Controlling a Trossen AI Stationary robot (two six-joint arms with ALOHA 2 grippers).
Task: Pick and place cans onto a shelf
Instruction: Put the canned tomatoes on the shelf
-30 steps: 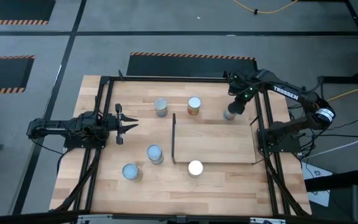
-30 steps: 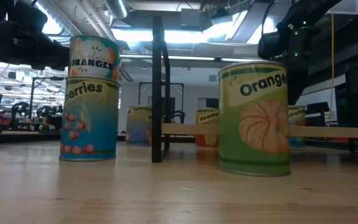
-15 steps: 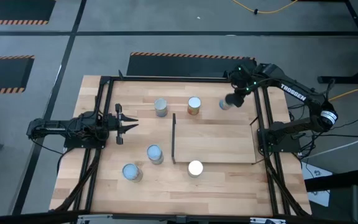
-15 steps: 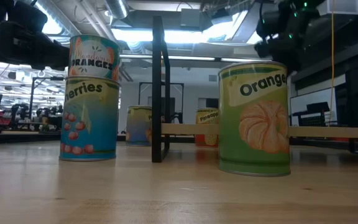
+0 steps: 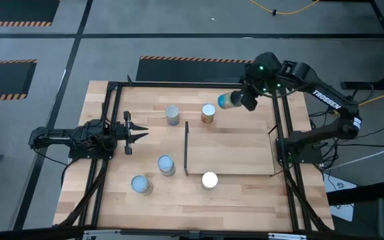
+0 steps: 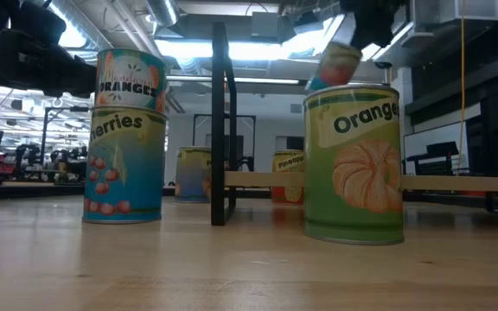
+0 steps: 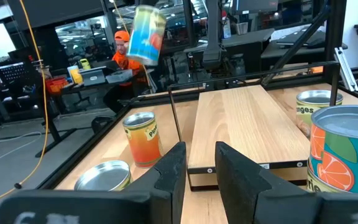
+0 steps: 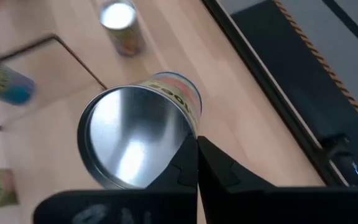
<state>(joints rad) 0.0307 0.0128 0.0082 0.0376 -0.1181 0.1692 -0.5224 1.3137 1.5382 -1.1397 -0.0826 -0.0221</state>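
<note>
Seven cans ring the shelf; right tool grips a tilted can aloft.

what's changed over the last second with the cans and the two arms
The right gripper, shut on a can, lifted it off the table's far right corner, tipped it sideways and swung it toward the orange can. The left gripper, the other cans and the shelf stayed put.

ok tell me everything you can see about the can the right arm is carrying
The can is a small metal cylinder with a shiny silver end and a blue and orange label. It is lifted clear of the table and tilted almost onto its side, above the far edge near the shelf. Only the right gripper touches it, fingers shut on its side.
</note>
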